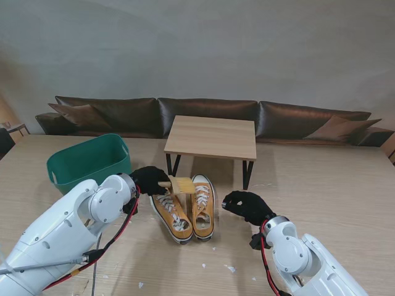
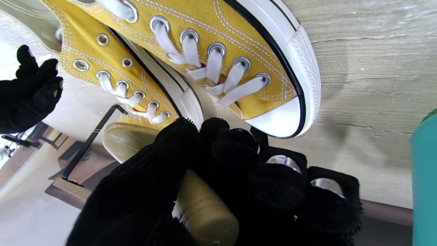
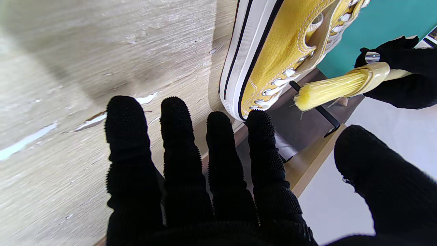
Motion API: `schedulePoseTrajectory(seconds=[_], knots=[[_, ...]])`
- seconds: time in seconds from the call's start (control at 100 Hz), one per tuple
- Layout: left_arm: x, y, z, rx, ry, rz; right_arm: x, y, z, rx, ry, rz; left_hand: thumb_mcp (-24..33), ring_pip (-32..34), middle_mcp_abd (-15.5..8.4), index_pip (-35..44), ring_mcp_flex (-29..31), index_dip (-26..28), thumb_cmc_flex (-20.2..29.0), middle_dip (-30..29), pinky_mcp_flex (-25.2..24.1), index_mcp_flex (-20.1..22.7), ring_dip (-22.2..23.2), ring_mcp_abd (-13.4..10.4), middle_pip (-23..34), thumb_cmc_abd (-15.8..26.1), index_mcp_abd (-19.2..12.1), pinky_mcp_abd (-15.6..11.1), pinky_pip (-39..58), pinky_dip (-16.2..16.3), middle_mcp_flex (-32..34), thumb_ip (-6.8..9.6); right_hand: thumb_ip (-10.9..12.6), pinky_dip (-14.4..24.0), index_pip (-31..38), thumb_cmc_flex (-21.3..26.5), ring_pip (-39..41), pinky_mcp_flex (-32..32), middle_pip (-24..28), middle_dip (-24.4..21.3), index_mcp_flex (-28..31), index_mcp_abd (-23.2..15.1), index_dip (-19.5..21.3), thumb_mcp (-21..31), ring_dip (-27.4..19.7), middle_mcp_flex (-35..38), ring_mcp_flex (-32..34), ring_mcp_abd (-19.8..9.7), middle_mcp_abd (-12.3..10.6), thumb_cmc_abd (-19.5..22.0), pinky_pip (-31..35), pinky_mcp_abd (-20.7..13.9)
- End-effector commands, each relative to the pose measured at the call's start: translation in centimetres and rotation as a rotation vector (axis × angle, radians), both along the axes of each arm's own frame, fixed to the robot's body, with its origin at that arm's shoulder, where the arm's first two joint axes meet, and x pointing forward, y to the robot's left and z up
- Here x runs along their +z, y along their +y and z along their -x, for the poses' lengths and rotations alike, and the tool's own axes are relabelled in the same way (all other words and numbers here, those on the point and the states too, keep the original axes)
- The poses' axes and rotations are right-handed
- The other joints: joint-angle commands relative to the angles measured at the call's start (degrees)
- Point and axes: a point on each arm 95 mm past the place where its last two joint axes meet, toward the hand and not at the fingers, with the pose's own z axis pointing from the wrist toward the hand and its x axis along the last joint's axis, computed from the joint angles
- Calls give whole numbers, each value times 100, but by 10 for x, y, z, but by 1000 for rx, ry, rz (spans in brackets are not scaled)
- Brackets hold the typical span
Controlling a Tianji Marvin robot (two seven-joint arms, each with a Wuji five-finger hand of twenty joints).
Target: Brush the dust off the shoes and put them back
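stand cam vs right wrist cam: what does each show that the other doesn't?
Only the stand view: the whole pair of yellow sneakers side by side, the full green bin, the small wooden table, the sofa, and white scraps on the tabletop nearer to me.

Only the right wrist view: the right hand with its fingers spread and holding nothing, and the brush's yellow bristles apart from the sneaker.

Both: the left hand closed on the brush.
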Motion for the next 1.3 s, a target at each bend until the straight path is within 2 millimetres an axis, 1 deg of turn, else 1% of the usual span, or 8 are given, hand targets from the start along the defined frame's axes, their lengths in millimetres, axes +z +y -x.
schedulePoseTrajectory(seconds=[0.0,0.41,0.64,1.04,1.17,1.29], knots=[[1,0,5,-10,10,-5,-2,3,3,13,15,0,2,508,120,147,324,27,271,-12,17,82,-24,410,72,237,-37,-41,348,-38,336,23,112,25,62,-84,65,-1771,59,-31,-2,21,-89,-126,56,124,111,49,100,213,128,120],[14,17,30,17,-37,-34,-2,3,2,13,17,-1,-24,499,99,151,322,31,270,-10,2,68,-29,401,61,255,-63,-57,340,-44,334,24,112,26,60,-76,66,-1771,61,-31,2,32,-92,-127,56,126,113,49,93,214,127,125],[15,35,55,82,-83,-68,-3,4,2,13,17,-1,-38,490,98,153,324,31,277,-7,-10,61,-33,390,54,267,-64,-74,333,-47,331,26,112,27,60,-75,69,-1770,64,-30,7,30,-92,-127,57,135,115,64,100,213,129,124],[-4,73,105,245,-130,-152,-4,4,3,15,21,0,-49,475,105,155,322,33,292,-1,-62,61,-38,399,42,265,-73,-81,313,-42,331,31,109,27,67,-89,82,-1766,69,-29,16,28,-90,-120,61,143,136,48,100,205,134,124],[-9,86,117,297,-153,-170,-4,4,3,14,20,1,-47,473,113,158,323,37,298,0,-62,59,-38,400,36,259,-72,-80,312,-39,331,30,109,27,68,-87,77,-1764,67,-30,18,28,-91,-115,59,147,131,58,102,209,137,126],[-14,96,125,342,-172,-179,-4,4,3,16,21,2,-39,465,127,156,321,35,302,3,-77,63,-40,406,32,259,-62,-79,311,-34,331,31,110,26,69,-86,81,-1764,67,-30,19,35,-91,-118,59,151,138,51,108,211,137,124]])
